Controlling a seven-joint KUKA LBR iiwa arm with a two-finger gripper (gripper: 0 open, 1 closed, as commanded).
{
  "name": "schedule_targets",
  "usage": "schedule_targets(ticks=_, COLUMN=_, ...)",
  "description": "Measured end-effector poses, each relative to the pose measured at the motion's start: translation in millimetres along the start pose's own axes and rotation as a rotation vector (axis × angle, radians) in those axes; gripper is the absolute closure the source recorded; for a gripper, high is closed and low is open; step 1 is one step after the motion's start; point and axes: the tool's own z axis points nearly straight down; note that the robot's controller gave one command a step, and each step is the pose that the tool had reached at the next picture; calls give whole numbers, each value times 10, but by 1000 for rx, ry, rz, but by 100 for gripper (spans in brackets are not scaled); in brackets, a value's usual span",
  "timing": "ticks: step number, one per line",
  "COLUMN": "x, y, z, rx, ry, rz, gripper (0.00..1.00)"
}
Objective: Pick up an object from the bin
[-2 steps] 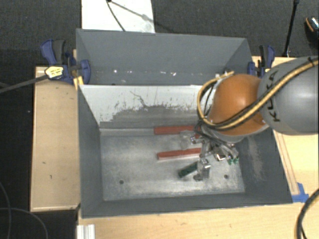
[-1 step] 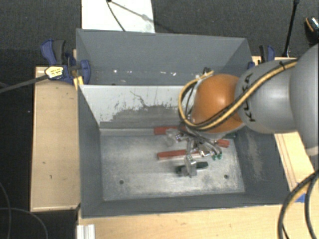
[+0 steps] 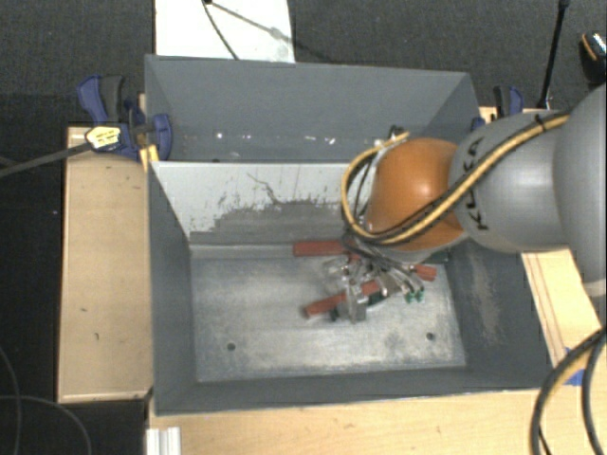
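Reaching in from the right, your arm [image 3: 531,183] held its gripper [image 3: 355,301] low over the floor of the bin [image 3: 237,349], a little right of centre. You could not tell whether the gripper was released or clenched. The orange cover [image 3: 408,192] and its cables [image 3: 356,192] hid much of the wrist above it. Nearest lay a short red-brown bar [image 3: 321,306], just at the gripper's left and tilted across the floor; whether the two touched was unclear. A longer red-brown bar [image 3: 318,248] lay behind, along the foot of the back wall. On the right sat a small red piece [image 3: 425,273] and a green bit [image 3: 413,297], with a dark scrap [image 3: 376,293] close against the gripper. These crowded it on both sides.
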Motion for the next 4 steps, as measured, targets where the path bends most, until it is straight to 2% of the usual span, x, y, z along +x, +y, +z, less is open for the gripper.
schedule_targets(ticks=1, x=108, y=-64, z=-2333, rx=4, ry=-12, rz=7, gripper=100)
schedule_targets(ticks=2, x=117, y=-57, z=-2283, rx=0, ry=-3, rz=9, gripper=0)
schedule_targets(ticks=3, x=712, y=2, z=-930, rx=-3, ry=8, rz=10, gripper=0)
schedule_targets(ticks=4, x=537, y=-97, z=51, rx=-2, ry=3, rz=-521, gripper=0)
